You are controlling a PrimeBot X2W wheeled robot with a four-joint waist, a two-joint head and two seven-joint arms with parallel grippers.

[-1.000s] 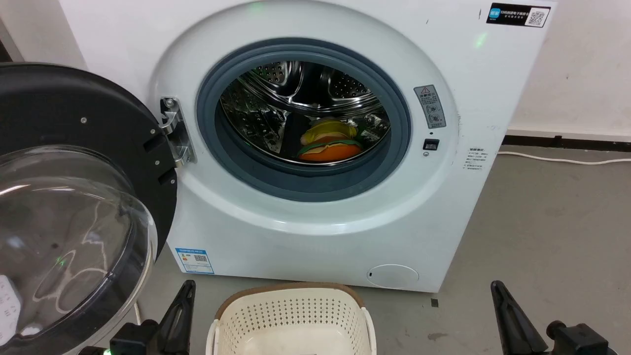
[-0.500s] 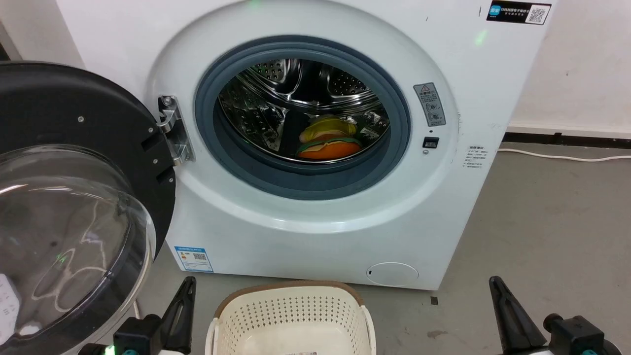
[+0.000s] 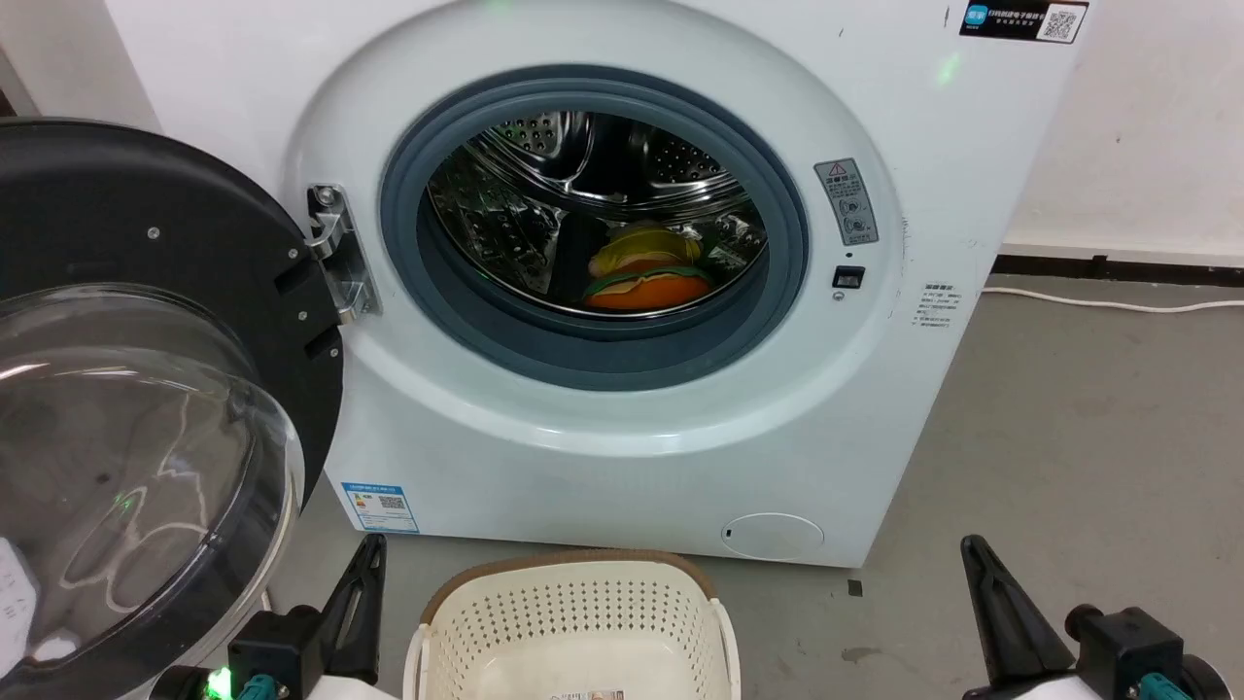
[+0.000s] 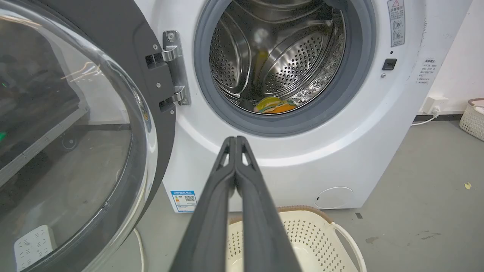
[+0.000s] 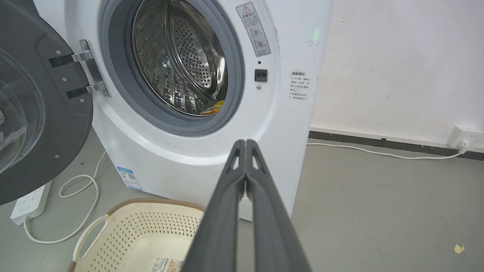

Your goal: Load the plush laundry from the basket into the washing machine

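The plush laundry (image 3: pixel 646 272), yellow, orange and green, lies at the bottom of the steel drum inside the washing machine (image 3: pixel 622 428); it also appears in the drum as the plush laundry (image 4: pixel 273 105) and a sliver of plush laundry (image 5: pixel 212 108). The round door (image 3: pixel 146 389) hangs open to the left. The cream basket (image 3: pixel 573 622) stands on the floor in front of the machine, with a barcode sticker on its bare bottom. My left gripper (image 3: pixel 369 569) is shut beside the basket's left side, holding nothing. My right gripper (image 3: pixel 977 569) is shut well to the basket's right, also holding nothing.
A white power strip (image 5: pixel 30 200) and looped cable (image 5: pixel 75 196) lie on the floor under the open door. Another cable (image 5: pixel 378 151) runs along the wall to a socket at right. A second pale basket (image 4: pixel 472 119) sits at the far right.
The whole head view has shifted slightly, so the camera moved. Both grippers sit a little higher in the picture and stay shut. The plush stays in the drum.
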